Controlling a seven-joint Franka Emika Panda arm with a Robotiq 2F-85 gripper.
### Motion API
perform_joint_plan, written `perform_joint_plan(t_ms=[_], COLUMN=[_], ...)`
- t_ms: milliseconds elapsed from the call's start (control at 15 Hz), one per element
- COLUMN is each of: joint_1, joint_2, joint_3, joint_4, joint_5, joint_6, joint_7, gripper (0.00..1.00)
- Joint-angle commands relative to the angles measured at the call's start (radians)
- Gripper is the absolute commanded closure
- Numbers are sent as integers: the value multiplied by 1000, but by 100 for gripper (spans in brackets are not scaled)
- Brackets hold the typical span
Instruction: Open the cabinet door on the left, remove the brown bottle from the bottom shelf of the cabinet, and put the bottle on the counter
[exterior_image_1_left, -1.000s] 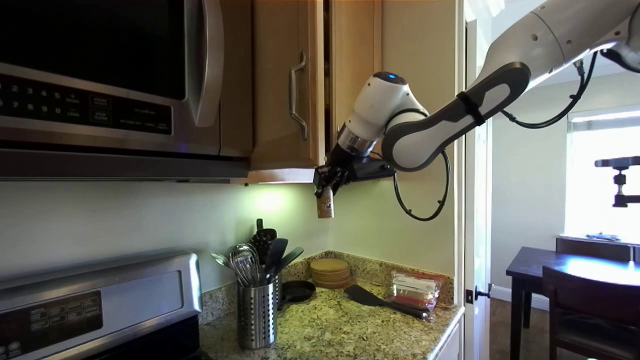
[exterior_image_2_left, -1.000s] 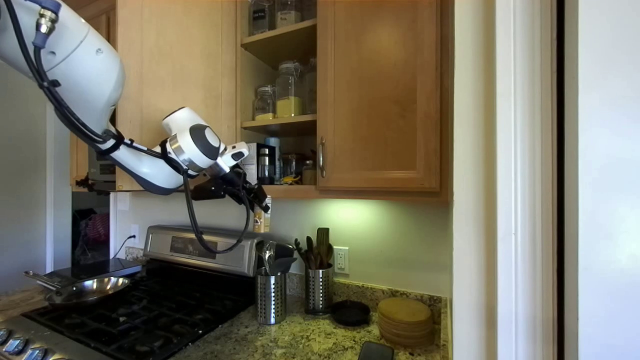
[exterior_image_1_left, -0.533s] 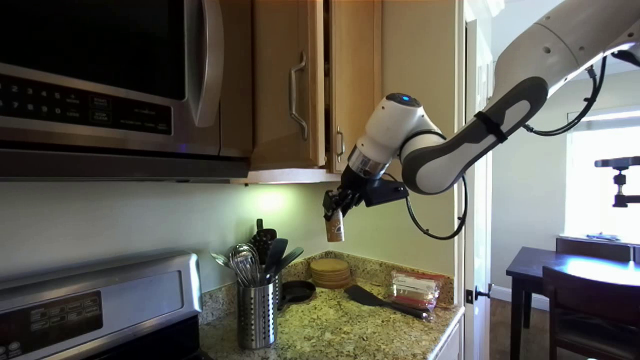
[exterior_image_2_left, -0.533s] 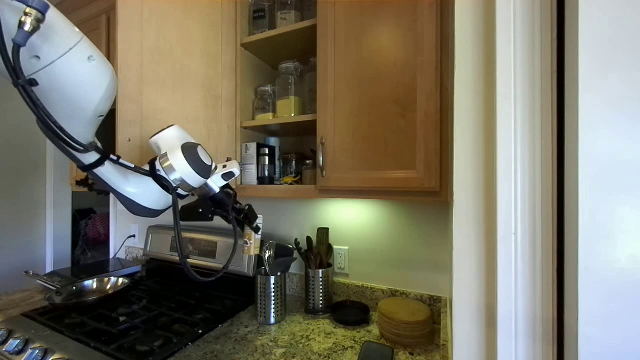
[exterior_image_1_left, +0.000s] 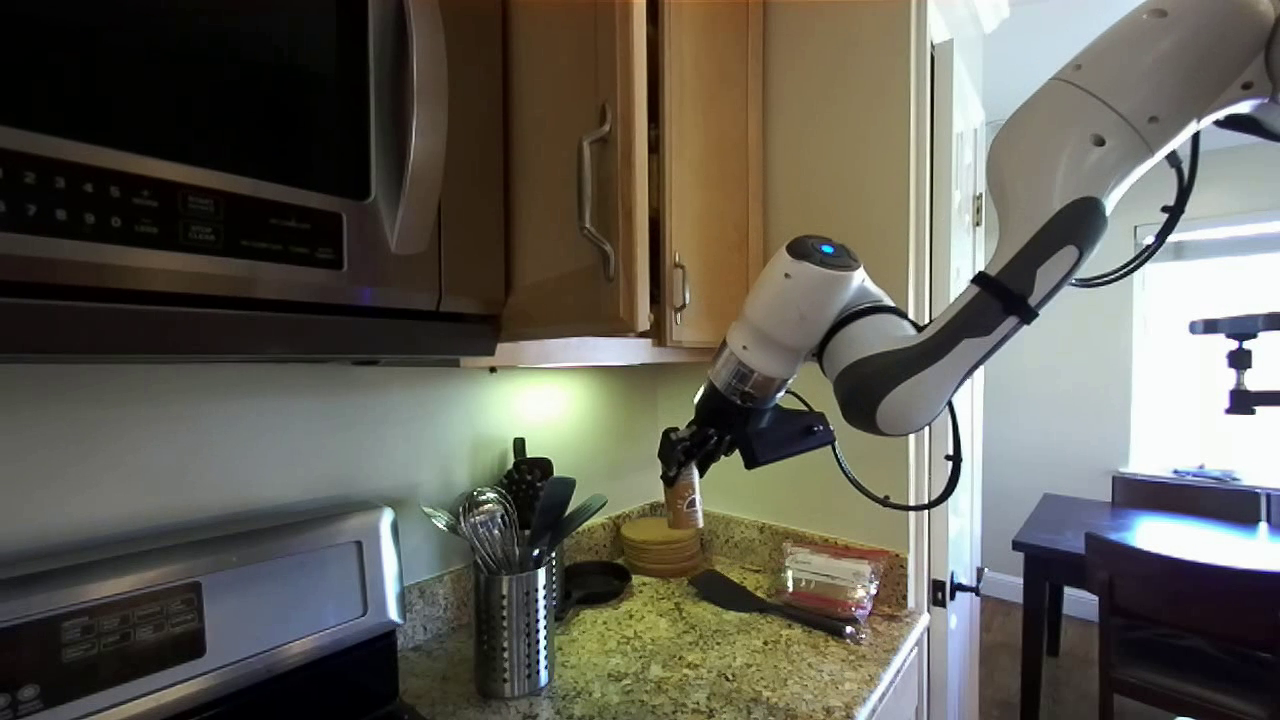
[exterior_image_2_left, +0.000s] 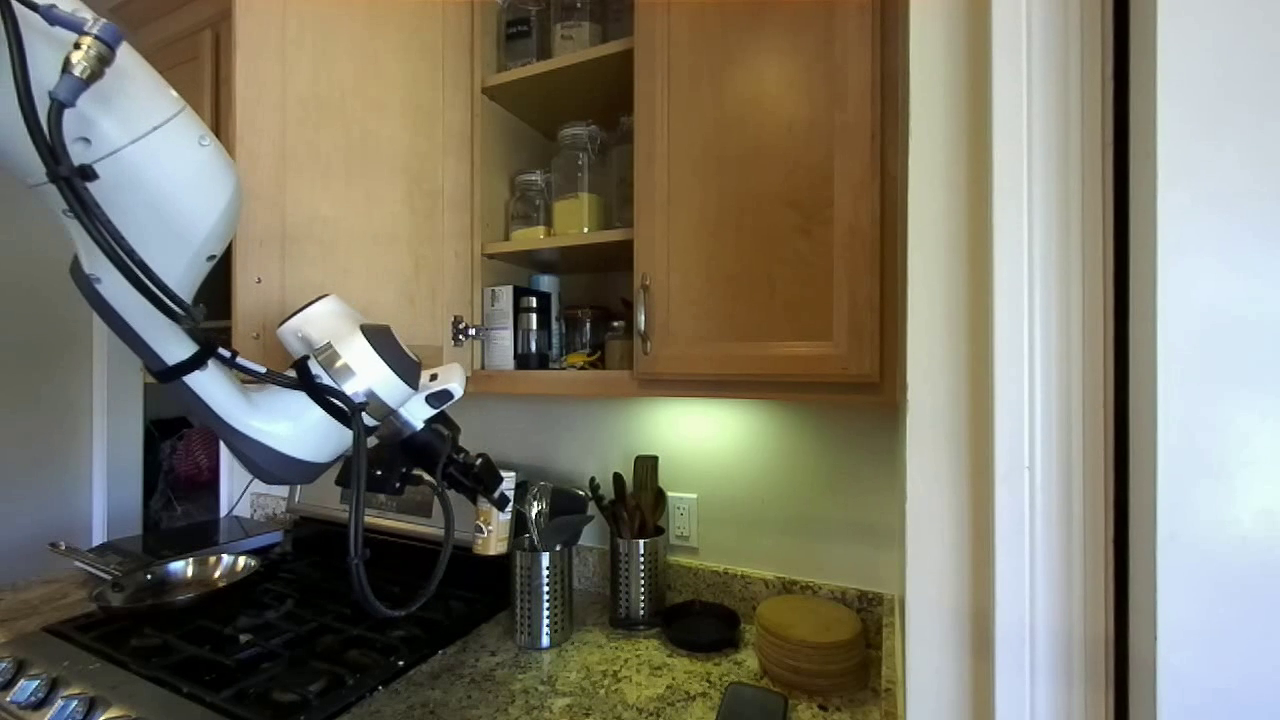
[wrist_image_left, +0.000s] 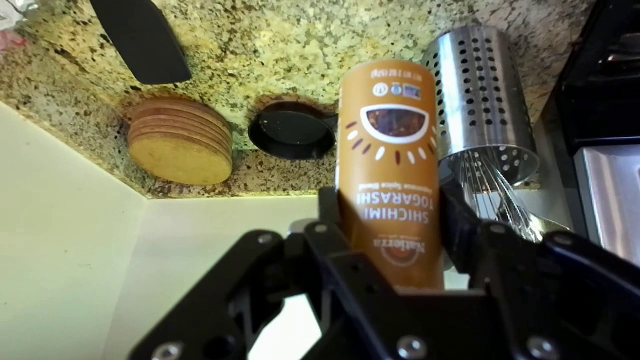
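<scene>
One Natierra Shichimi Togarashi canister (wrist_image_left: 390, 160), the task's brown bottle, pinched in the Robotiq gripper (wrist_image_left: 392, 212), with jaws narrowed to fit opposite sides of the barrel at the brand-name end. Outside the honey-wood wall cabinet (exterior_image_2_left: 555, 382), at seven o'clock from its bottom rail in an exterior view, leaning a little there, top toward one o'clock and base toward seven. Apart from the speckled granite countertop (exterior_image_1_left: 660, 655) at six o'clock, in an exterior view.

Probably light, going by the slim build and the net-weight print near the base. Likely stiff-walled, paperboard by the look, so able to take a firm squeeze but apt to dent under a hard one. Smoothly printed and round, hence perhaps slippery and ready to twist. Hardly fragile; likelier to tip on landing.

Well held by the upper barrel, leaving the base free for standing. Before letting go, square the base to bare granite, well apart from the perforated steel utensil holder (wrist_image_left: 482, 100) at two o'clock in the wrist view and the stack of round wood-toned boards (wrist_image_left: 180, 145) at nine.
</scene>
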Motion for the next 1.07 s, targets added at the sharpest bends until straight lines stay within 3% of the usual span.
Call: perform_joint_plan(t_ms=[0,1000], joint_1=[-21,-5], joint_2=[42,325], joint_3=[1,-7], joint_4=[4,212], joint_5=[-159,-727], joint_6=[41,118], joint_7=[177,754], gripper=[74,74])
